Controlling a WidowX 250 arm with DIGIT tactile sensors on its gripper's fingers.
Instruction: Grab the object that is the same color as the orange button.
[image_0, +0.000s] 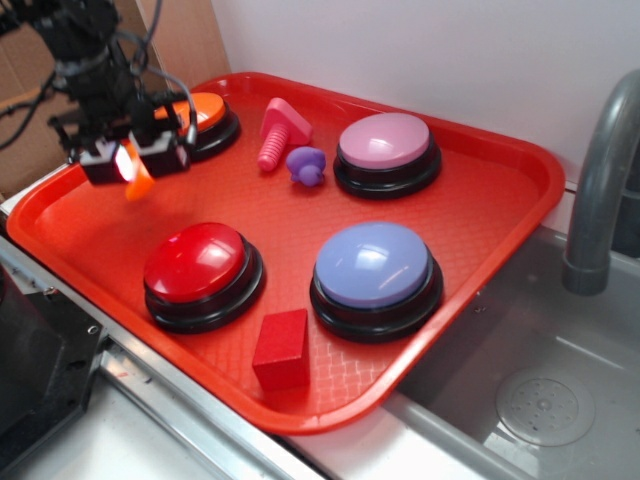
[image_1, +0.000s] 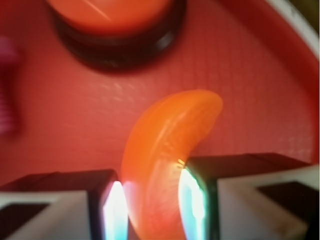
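The end effector (image_1: 152, 205) is clamped on the crescent (image_1: 165, 150) near the tray's (image_0: 480, 200) far-left corner, seemingly by one glossy end, so it could slip.

- The object (image_1: 167, 150): small glossy orange crescent, pinched at its upper end, lifted clear above the tray.
- The orange button (image_0: 205, 112): orange dome, black base, at the tray's far-left corner.

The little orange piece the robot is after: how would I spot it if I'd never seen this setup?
Find the red tray, then the orange button at its far left corner. Just in front of that button, the gripper pinches a small curved orange piece, raised off the tray. It is crescent-shaped and much smaller than the round buttons.
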